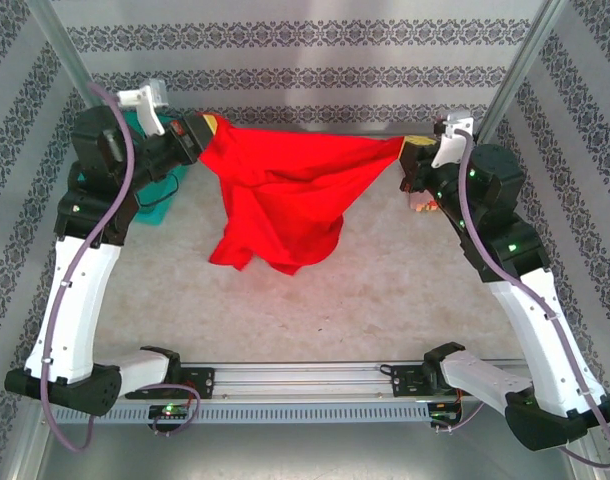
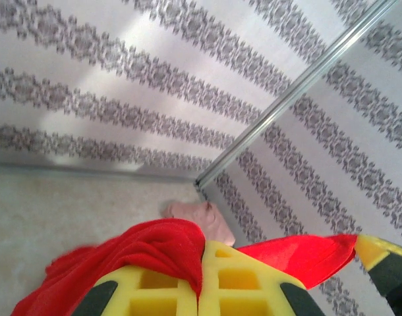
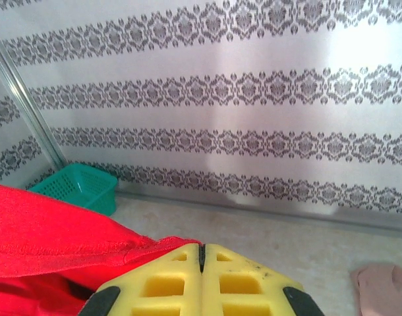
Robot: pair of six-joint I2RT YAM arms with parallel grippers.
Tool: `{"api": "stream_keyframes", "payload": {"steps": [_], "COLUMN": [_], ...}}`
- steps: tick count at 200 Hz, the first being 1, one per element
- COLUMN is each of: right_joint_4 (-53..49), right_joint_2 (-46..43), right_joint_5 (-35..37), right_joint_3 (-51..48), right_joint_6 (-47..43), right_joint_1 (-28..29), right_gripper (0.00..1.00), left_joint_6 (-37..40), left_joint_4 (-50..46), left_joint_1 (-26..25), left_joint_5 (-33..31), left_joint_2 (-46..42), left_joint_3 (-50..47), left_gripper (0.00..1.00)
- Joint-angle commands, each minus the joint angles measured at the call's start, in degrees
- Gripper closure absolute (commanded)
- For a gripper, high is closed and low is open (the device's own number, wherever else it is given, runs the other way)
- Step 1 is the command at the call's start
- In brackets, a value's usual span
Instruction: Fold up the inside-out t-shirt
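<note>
Both the left gripper (image 1: 207, 126) and right gripper (image 1: 405, 150) pinch the bright red cloth t-shirt (image 1: 280, 195), stretching it between them, probably to spread it.

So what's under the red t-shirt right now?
Below the t-shirt, stretched between the left gripper and the right gripper, bare beige table shows at both sides. Whatever lies beneath its drooping middle bunch is covered.
</note>
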Motion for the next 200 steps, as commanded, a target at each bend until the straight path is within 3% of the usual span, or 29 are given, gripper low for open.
{"api": "stream_keyframes", "payload": {"steps": [1,45,85,114,136,164,200], "right_joint_4": [-0.3,-0.7,-4.1,-5.0,0.3,11.4,14.0], "right_joint_2": [0.4,-0.3,-4.0,-7.8,-2.7,11.2,24.7], "right_joint_5": [2.6,3.3,0.1,1.5,4.8,0.7,-1.7], "right_joint_3": [4.7,11.3,10.9,3.9,0.6,9.0,33.1], "right_joint_6": [-2.6,-3.3,-1.6,1.0,0.3,4.3,5.8], "right_joint_1": [-0.5,-0.7,1.1,1.9,0.0,-9.1,-11.3], "right_gripper": [1.0,1.0,1.0,1.0,1.0,1.0,1.0], "left_joint_6": [0.9,4.0,6.4,8.9,9.5,12.4,10.3], "left_joint_4": [-0.6,-9.9,-17.7,-19.1,-14.8,-13.1,-12.7], "left_joint_1": [-0.1,-0.2,-0.9,-0.9,-0.5,1.0,1.1], "left_joint_5": [-2.2,-0.4,4.8,-3.6,-13.0,-18.7,-14.5], "left_joint_2": [3.4,8.0,4.4,-1.5,4.0,21.1,42.4], "left_joint_3": [6.8,19.0,16.6,3.8,1.4,20.8,65.9], "left_gripper": [1.0,1.0,1.0,1.0,1.0,1.0,1.0]}}
